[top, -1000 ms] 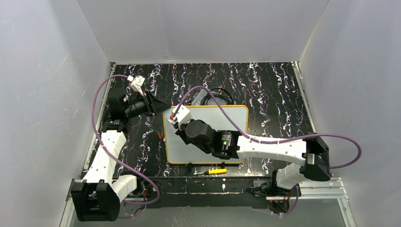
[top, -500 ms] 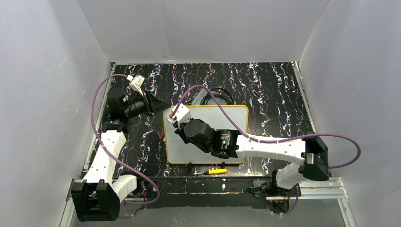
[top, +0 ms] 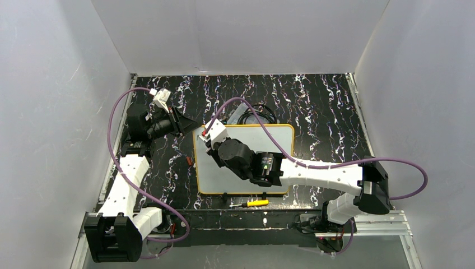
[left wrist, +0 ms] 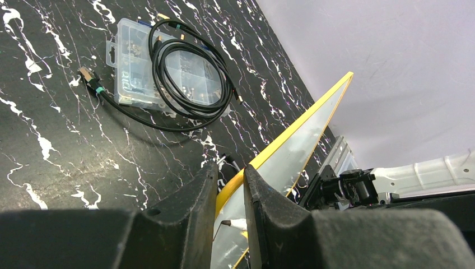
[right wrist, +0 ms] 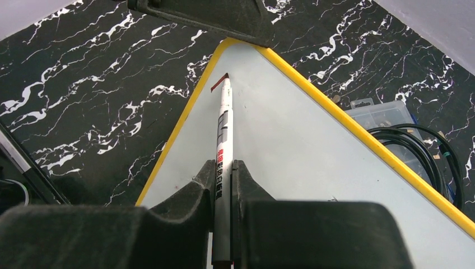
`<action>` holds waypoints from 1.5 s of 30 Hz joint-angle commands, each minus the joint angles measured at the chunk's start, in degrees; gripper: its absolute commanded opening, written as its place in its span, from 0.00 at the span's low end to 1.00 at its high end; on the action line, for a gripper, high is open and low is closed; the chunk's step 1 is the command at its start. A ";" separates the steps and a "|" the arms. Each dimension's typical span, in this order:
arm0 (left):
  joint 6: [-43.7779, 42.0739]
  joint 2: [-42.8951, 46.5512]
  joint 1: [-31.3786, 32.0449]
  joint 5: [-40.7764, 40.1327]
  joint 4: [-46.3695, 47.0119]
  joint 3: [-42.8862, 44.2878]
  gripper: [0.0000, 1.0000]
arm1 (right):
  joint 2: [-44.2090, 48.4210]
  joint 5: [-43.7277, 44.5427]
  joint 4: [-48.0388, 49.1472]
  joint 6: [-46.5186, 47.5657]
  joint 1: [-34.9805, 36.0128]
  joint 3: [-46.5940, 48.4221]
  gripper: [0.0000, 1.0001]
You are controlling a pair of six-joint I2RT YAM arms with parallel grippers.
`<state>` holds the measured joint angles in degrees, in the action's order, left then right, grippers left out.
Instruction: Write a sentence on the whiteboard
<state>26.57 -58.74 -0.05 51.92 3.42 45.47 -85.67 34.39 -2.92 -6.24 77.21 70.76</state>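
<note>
Whiteboard (top: 274, 140) stands at a slant on the desk (top: 330, 106), nearer the near edge than the far one, and its face is almost blank. My left gripper (left wrist: 230, 175) is partly open around the yellow rim at the board's far-left corner. My right gripper (right wrist: 224, 168) is clamped around a white marker (right wrist: 223, 120). The marker's tip sits just inside that same corner; I cannot tell whether it touches. The sentence (right wrist: 219, 82) is no more than a short red stroke at the tip, so I judge the writing barely begun. The next move calls for light, even pressure, drawing the tip toward the desk's right edge once the left grip is firm.
</note>
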 commanded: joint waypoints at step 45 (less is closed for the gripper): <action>-0.90 0.65 0.41 3.54 -0.87 -0.03 0.17 | 2.34 0.04 -3.80 -4.57 -1.35 -3.30 0.01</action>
<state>25.91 -58.74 -0.05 51.90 3.64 45.47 -84.09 32.16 -4.51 -10.35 76.84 68.40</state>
